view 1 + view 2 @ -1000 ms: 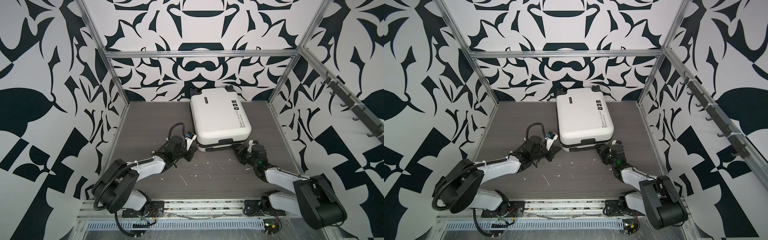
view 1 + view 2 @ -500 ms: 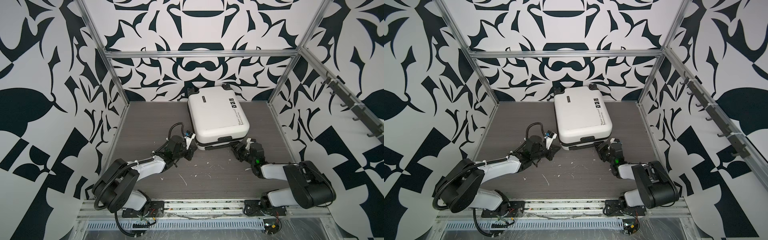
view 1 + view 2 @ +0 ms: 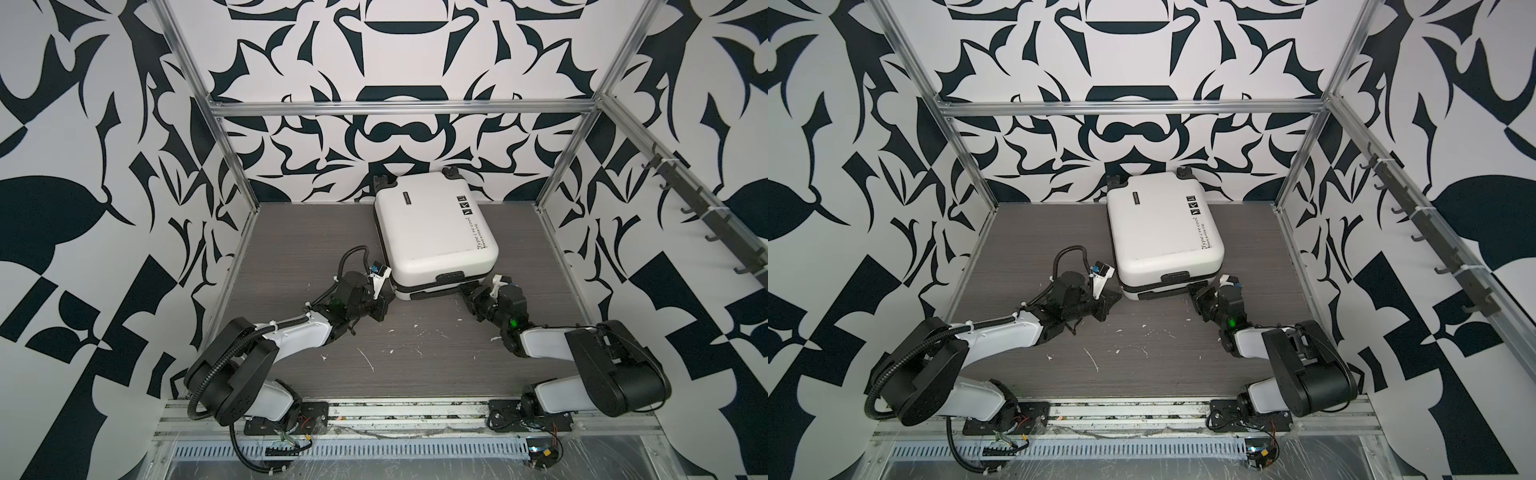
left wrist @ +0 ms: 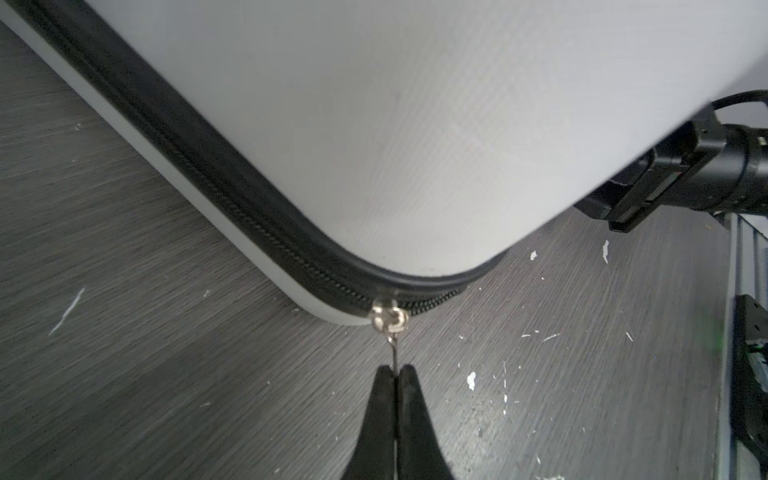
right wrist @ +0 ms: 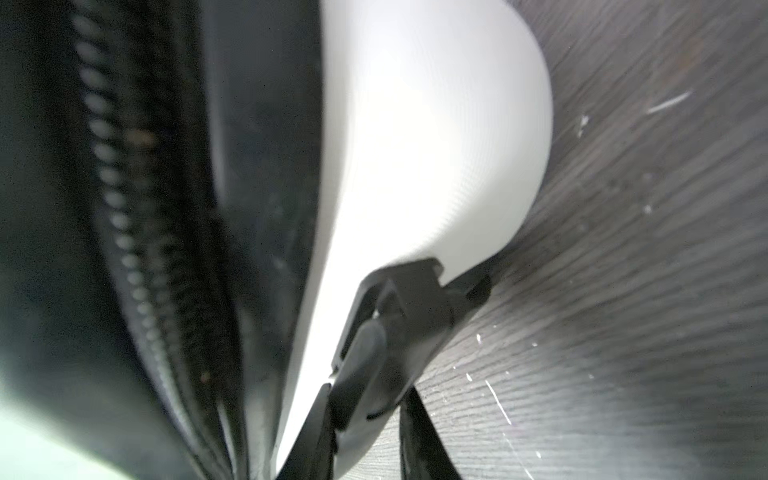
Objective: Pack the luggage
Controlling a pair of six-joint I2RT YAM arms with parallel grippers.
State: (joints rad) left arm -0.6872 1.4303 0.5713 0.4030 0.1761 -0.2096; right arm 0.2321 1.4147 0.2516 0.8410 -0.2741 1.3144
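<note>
One luggage [image 3: 432,232], "have a nice trip" lettering — left jaws clenching zipper pull [image 4: 393,352], right jaws' grip on fitting [image 5: 407,307] unclear.

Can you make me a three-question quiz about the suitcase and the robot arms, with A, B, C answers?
1. Where is the suitcase?
A. near the back wall
B. on the wall hooks
C. off the table

2. What colour is its shell?
A. red
B. white
C. green

3. What is the left gripper doing?
A. wide open
B. shut on the zipper pull
C. holding a cup

Answers:
1 A, it lies right below that wall in both top views.
2 B, the shell is plainly white.
3 B, the left wrist view shows the pull pinched.
</note>
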